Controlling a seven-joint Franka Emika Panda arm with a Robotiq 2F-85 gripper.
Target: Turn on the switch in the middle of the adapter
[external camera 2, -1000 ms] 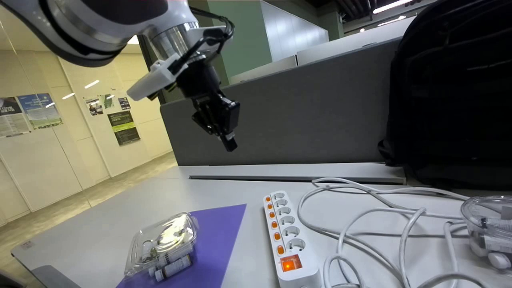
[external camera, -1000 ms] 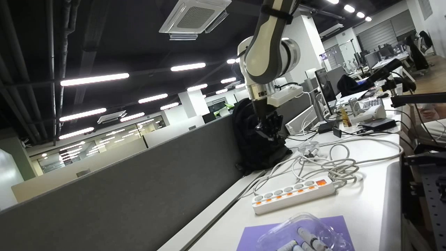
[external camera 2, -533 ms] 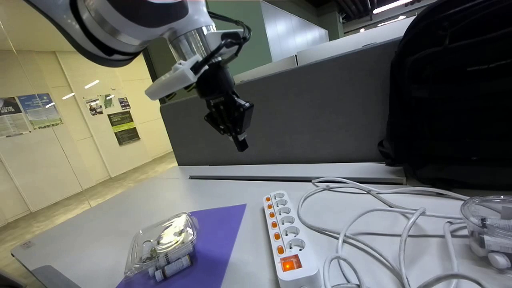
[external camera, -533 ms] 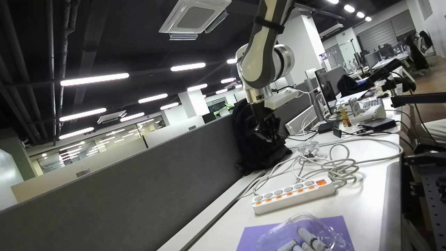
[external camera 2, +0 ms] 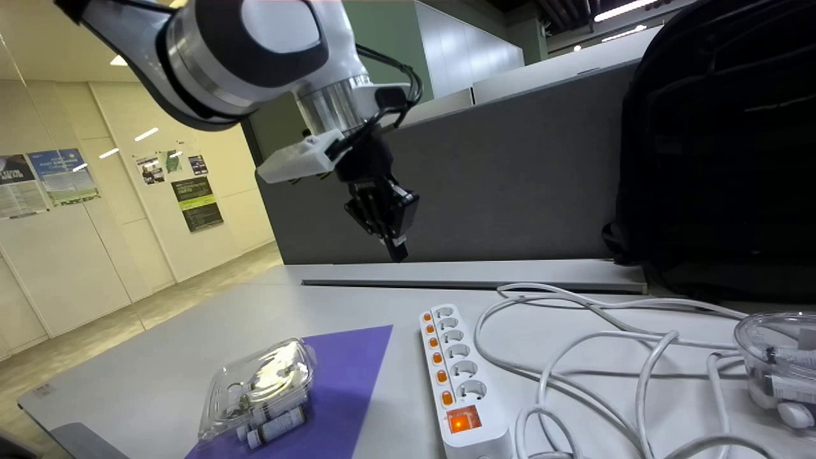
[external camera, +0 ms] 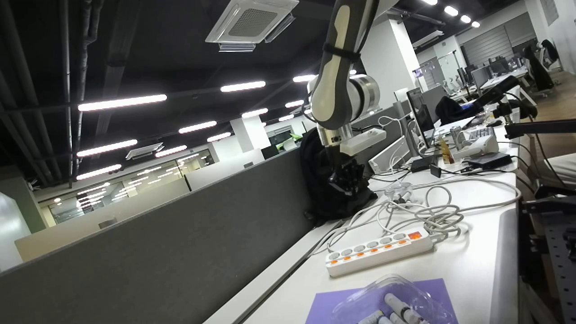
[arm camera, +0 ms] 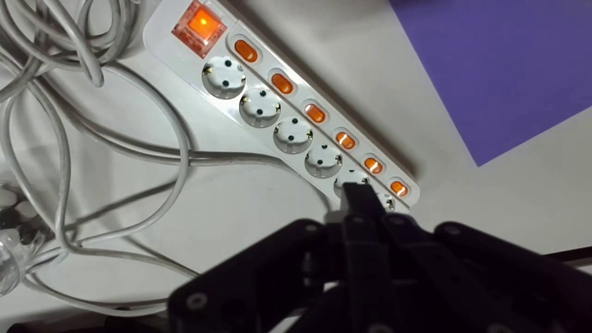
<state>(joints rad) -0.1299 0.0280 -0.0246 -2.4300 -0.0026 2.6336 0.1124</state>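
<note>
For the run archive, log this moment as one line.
gripper: shut, in midair; six-socket power strip: untouched; large switch: lit orange

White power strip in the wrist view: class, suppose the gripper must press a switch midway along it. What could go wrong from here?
Wrong press: six small orange switches sit close in a row, so none is exactly central, and the gripper might catch a neighbour.
Sliding: nothing visible pins the white power strip down, so a slanted push could shift it.
Blocked view: in the wrist view the fingertips partly cover two sockets, and might likewise hide the target switch.
</note>
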